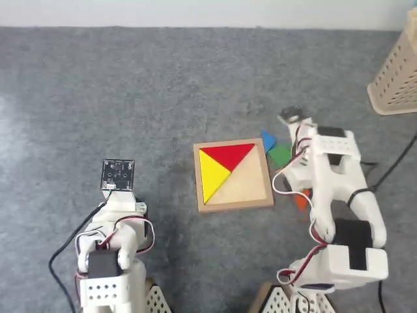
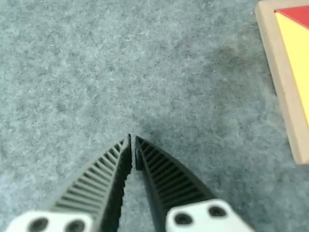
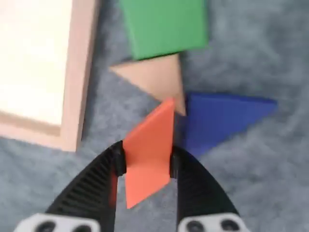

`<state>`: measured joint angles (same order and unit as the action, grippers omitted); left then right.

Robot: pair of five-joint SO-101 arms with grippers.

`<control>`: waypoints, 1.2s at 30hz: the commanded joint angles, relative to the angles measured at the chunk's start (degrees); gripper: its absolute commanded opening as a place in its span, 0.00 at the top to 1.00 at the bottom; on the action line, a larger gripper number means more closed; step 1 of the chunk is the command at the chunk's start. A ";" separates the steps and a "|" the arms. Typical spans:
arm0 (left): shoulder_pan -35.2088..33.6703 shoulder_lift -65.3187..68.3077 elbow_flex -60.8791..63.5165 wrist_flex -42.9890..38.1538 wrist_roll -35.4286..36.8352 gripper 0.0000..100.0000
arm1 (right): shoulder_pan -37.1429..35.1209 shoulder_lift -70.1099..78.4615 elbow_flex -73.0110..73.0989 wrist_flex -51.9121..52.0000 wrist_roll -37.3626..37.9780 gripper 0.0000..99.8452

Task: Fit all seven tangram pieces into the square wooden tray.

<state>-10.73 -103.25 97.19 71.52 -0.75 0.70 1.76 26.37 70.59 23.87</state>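
Observation:
The square wooden tray (image 1: 236, 207) lies mid-table with a red triangle (image 1: 228, 155) and a yellow triangle (image 1: 212, 176) in it; the rest of its floor is bare. In the right wrist view my right gripper (image 3: 147, 151) is shut on an orange parallelogram (image 3: 149, 130), just beside the tray's rim (image 3: 77, 72). Past it on the carpet lie a green piece (image 3: 164, 26), a tan triangle (image 3: 157, 79) and a blue triangle (image 3: 217, 121). From above, a blue piece (image 1: 268, 139), a green piece (image 1: 280, 154) and an orange piece (image 1: 300, 199) show beside the right arm. My left gripper (image 2: 133, 140) is shut and empty, left of the tray (image 2: 277, 72).
A beige slotted basket (image 1: 397, 72) stands at the far right edge. Grey carpet covers the table, with free room on the left and at the back. Cables trail from both arm bases near the front edge.

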 commanded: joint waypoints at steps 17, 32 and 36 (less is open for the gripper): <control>0.18 -0.88 -0.66 0.09 0.44 0.99 | -20.88 5.32 -19.08 4.00 -30.51 0.99; 0.18 -0.88 -0.66 0.09 0.44 0.99 | -23.25 12.97 -20.04 -1.27 -32.26 0.97; 0.18 -0.88 -0.66 0.09 0.44 0.99 | -23.34 12.79 -20.04 -1.27 -32.26 0.85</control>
<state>-10.64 -103.25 97.19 71.52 -0.75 -22.24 15.30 9.49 69.80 -7.78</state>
